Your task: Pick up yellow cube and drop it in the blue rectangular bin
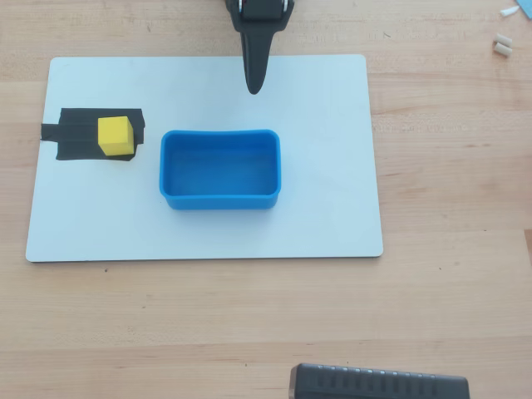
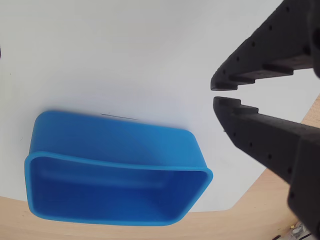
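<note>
Your gripper (image 2: 214,95) sits at the right edge of the wrist view, empty, its fingertips nearly together with only a thin gap between them. In the overhead view, you'll find the yellow cube (image 1: 115,135) at centre left on black tape (image 1: 79,137), well apart from the gripper. Just right of it, the blue rectangular bin (image 1: 220,200) stands at the middle of the white board (image 1: 324,166).

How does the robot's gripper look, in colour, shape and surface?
The gripper is matte black plastic. In the wrist view its two fingers are thick, taper toward stepped tips, and carry rows of small round holes. In the overhead view it narrows to a dark point, with white parts at its base. No cables show.
</note>
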You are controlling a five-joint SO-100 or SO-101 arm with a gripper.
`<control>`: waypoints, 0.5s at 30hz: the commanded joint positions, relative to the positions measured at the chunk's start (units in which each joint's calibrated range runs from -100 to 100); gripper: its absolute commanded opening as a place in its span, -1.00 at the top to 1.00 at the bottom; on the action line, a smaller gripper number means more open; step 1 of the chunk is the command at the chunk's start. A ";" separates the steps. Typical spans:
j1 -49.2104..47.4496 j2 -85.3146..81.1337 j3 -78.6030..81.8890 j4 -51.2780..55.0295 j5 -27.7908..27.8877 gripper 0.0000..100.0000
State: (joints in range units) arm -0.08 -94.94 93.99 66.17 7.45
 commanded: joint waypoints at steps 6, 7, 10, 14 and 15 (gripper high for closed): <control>0.34 -1.34 -0.35 0.23 0.10 1.00; 0.25 -1.34 -0.35 0.23 0.10 1.00; 0.17 -1.34 -0.35 0.23 0.10 1.00; -0.26 -1.34 -1.90 1.55 0.29 1.00; -0.18 -1.34 -3.26 1.88 0.34 1.00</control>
State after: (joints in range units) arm -0.16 -94.94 93.99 67.14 7.45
